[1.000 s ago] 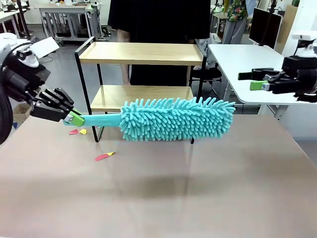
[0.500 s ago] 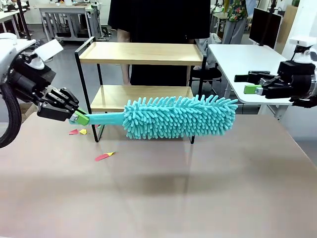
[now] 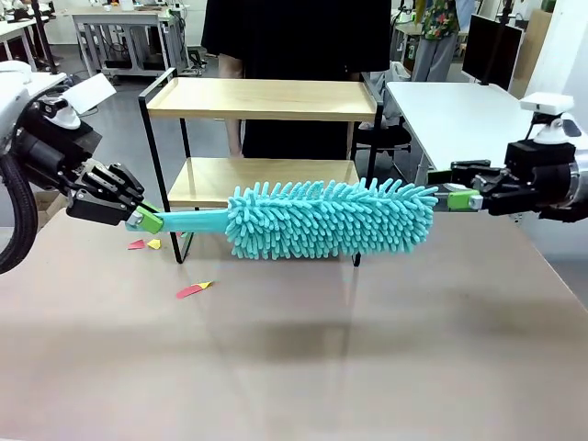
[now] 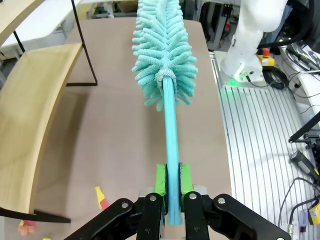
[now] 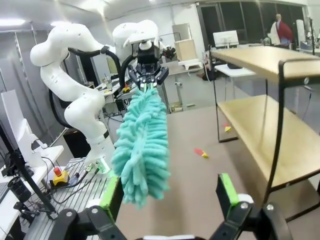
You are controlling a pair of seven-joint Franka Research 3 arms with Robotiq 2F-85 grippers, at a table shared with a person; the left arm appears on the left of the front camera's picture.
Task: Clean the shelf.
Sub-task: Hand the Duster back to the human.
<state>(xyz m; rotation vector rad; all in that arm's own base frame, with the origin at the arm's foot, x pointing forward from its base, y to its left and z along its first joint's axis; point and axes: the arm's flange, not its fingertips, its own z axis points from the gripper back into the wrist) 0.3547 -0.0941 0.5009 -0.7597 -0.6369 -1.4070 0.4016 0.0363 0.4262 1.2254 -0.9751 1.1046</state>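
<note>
A brown table point(image 3: 367, 349) is carrying the shelf point(image 3: 262, 99), standing beyond the left gripper's fingers point(image 3: 140, 218); red and yellow paper scraps point(image 3: 194, 289) are lying just below those fingers

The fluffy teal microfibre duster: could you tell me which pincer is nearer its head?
Right. The right pincer is open at the fluffy teal microfibre duster head's tip; the left pincer grips the handle end.
</note>
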